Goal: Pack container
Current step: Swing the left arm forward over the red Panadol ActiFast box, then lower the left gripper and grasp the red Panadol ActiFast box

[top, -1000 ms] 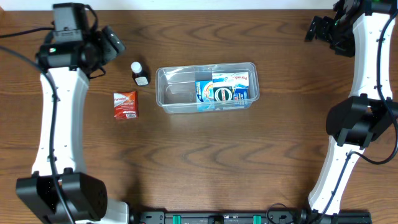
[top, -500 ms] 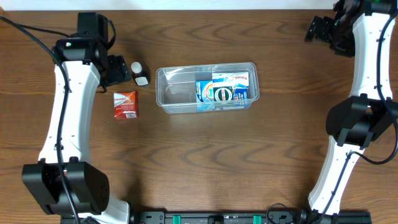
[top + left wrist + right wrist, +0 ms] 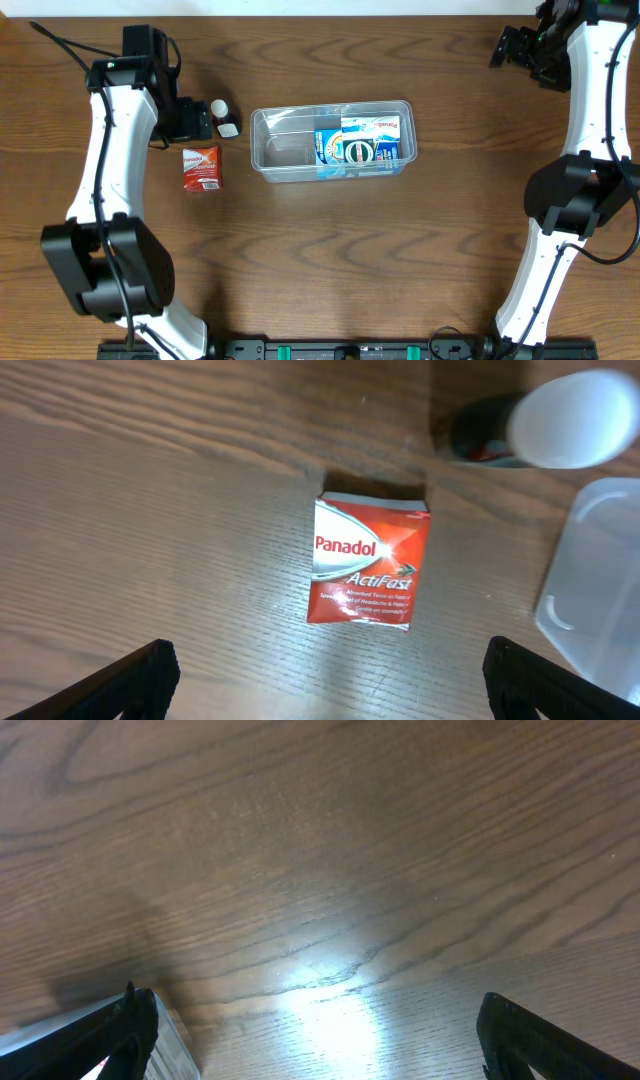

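Observation:
The container (image 3: 283,152) is a clear tub at the table's middle, with blue printed cartons (image 3: 362,140) in its right half. To its left lie a red Panadol box (image 3: 201,167) and a small dark bottle with a white cap (image 3: 224,117). My left gripper (image 3: 190,120) hovers just left of the bottle and above the red box. In the left wrist view the red box (image 3: 368,563) lies flat ahead of the open left gripper (image 3: 325,680), the bottle (image 3: 540,432) and a container corner (image 3: 598,580) to the right. My right gripper (image 3: 520,45) stands open at the far right corner.
The right wrist view shows bare wood between the open right gripper's (image 3: 318,1030) fingers, with something pale at the lower left edge (image 3: 172,1055). Both arm bases stand at the near table edge.
My left arm has swung in from the far left corner toward the bottle and the red box. The right arm, the container and the packages have not moved.

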Controlling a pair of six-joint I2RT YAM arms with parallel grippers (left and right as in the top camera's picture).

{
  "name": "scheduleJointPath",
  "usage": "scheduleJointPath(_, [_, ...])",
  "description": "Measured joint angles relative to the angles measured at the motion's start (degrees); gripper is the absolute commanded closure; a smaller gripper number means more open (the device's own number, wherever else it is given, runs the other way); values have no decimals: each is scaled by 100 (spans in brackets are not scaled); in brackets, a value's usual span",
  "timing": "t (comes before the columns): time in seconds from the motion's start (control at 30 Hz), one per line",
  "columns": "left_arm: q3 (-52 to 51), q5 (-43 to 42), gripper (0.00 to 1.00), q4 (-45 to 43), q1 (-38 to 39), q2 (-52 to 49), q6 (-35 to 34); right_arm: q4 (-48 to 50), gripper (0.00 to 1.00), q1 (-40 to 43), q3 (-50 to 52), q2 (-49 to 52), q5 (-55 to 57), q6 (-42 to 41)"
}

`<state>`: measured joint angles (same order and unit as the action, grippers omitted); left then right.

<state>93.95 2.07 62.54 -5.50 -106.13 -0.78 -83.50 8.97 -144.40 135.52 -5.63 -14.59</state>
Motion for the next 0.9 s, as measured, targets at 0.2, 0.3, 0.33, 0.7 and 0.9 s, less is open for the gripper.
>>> scheduleJointPath(0.2, [-31, -201, 2, 0, -68, -356, 387, 0, 1, 0, 0, 0, 0, 0])
scheduleJointPath(0.3, [-31, -236, 2, -11, -61, -505, 457, 0, 1, 0, 0, 0, 0, 0])
scheduleJointPath(0.33, [-33, -240, 2, -24, -61, -546, 470, 0, 2, 0, 0, 0, 0, 0])
scheduleJointPath(0.7, [-81, -413, 2, -214, -61, -986, 553, 0, 1, 0, 0, 0, 0, 0])
scheduleJointPath(0.9, [-374, -496, 2, -455, -61, -988, 553, 0, 1, 0, 0, 0, 0, 0])
